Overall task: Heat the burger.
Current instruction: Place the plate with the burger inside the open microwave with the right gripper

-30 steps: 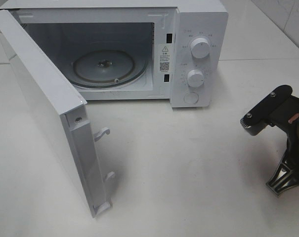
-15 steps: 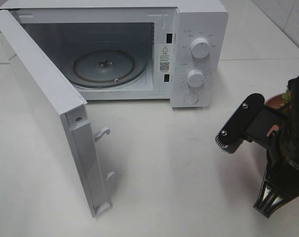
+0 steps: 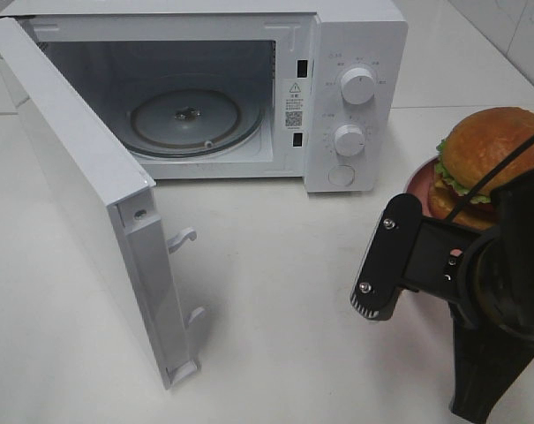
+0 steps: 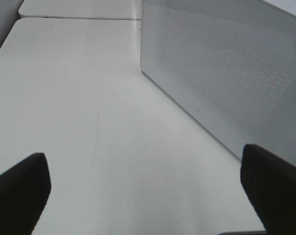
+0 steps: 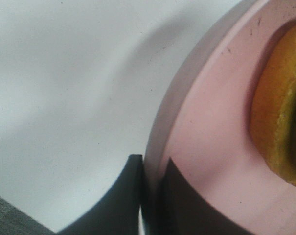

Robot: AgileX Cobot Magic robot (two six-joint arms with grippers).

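Pink plate (image 5: 206,122) rim is clenched between the right jaws, bearing the burger (image 3: 492,155) at three o'clock. Left jaws gape wide, grasping nothing. White microwave (image 3: 355,35) at twelve o'clock, door (image 3: 81,194) open; its sticker (image 3: 294,104) print is too small to read.

My right arm (image 3: 505,274) is black all over, bulky and rounded. A flat black bracket (image 3: 386,269) with rounded ends sits on it, with a silver screw (image 3: 388,224) at each end and fine ridges along its lower end. A thin black cable (image 3: 505,164) runs over the arm. My left jaws have matte black fingers (image 4: 18,193) with blunt, rounded tips. My right fingers (image 5: 128,196) are dark, with curved edges.
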